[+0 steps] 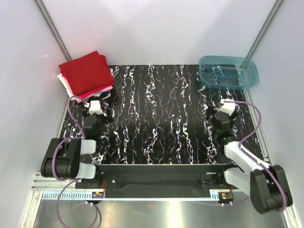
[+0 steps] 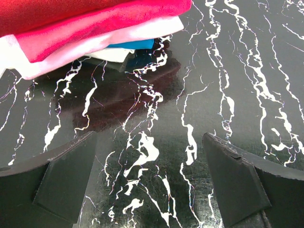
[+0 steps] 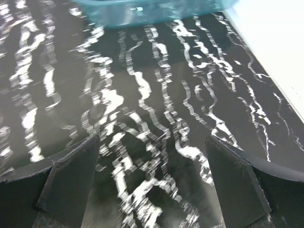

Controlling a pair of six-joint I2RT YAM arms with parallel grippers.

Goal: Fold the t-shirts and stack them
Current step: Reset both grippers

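Observation:
A stack of folded t-shirts (image 1: 86, 72) sits at the table's far left corner, a dark red one on top with pink edges showing beneath. In the left wrist view the stack (image 2: 90, 26) shows dark red, magenta, pale pink, blue and white layers. My left gripper (image 1: 96, 113) hangs just in front of the stack, open and empty; its fingers (image 2: 66, 178) frame bare tabletop. My right gripper (image 1: 219, 115) is open and empty over the right side of the table, its fingers (image 3: 71, 178) wide apart.
A teal see-through tub (image 1: 228, 72) stands at the far right corner, its near wall (image 3: 152, 10) at the top of the right wrist view. The black marbled tabletop (image 1: 161, 114) stretches between the arms. White walls close in on both sides.

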